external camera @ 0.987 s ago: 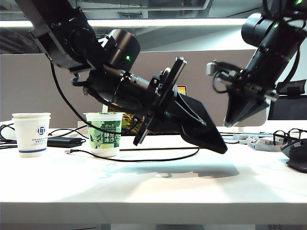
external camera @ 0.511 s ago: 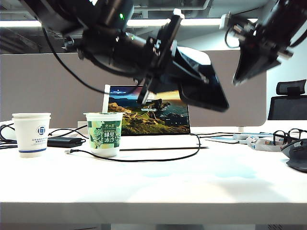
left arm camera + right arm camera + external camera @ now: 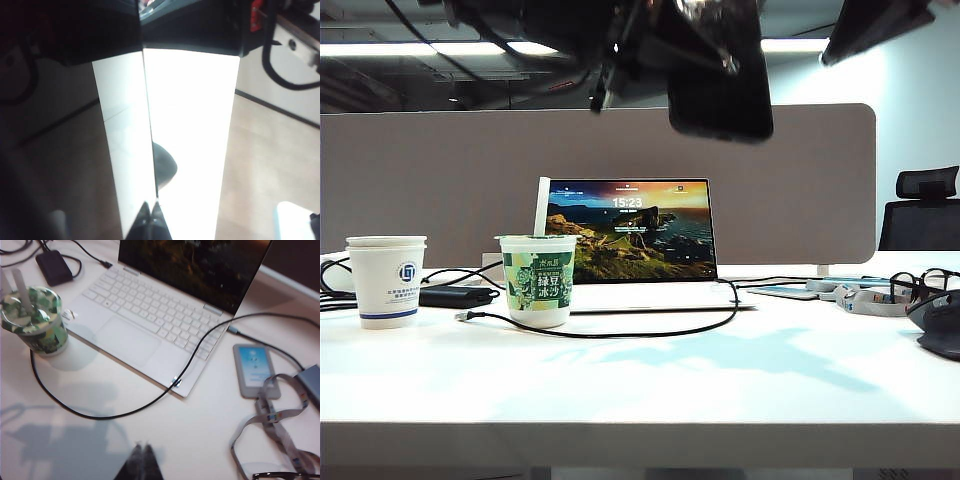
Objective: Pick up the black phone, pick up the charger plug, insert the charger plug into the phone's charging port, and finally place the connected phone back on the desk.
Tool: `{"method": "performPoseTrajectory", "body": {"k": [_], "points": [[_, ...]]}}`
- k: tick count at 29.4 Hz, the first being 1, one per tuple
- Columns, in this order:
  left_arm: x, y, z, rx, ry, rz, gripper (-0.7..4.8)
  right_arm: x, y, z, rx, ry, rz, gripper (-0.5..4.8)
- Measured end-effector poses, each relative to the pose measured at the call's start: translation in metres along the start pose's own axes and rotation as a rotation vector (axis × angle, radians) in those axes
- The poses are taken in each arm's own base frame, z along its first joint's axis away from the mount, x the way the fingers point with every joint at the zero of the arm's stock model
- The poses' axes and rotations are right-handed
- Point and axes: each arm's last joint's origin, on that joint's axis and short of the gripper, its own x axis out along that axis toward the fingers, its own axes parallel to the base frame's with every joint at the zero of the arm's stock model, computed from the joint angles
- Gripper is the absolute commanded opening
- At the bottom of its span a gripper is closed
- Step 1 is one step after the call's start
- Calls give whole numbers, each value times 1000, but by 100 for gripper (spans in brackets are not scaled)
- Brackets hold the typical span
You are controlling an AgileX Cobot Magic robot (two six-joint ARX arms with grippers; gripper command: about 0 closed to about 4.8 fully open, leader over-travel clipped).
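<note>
Rising: left gripper [image 3: 152,220], right gripper [image 3: 141,462], both closed.

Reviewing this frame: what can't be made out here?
- Phone's charging port: exterior view, the black phone is dark, upper end cut by the top edge.
- Left gripper hold on it: left wrist view washed out by glare.
- Right gripper: exterior view shows only a dark tip at the top edge.
- Charger plug: exterior view, too small for detail, beside the green cup.
</note>
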Motion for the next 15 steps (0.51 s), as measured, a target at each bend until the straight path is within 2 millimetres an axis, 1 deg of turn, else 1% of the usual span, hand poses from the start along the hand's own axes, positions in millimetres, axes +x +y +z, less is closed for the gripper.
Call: {"method": "performPoseTrajectory", "body": {"k": [6, 10, 15], "points": [[-12, -11, 13, 142, -42, 0, -6, -22, 8, 8, -39, -92, 36, -1], [-16, -15, 17, 178, -48, -9, -6, -39, 15, 14, -101, -180, 104, -1], [-21, -20, 20, 196, -55, -62, -6, -53, 23, 17, -147, -253, 217, 2]]}}
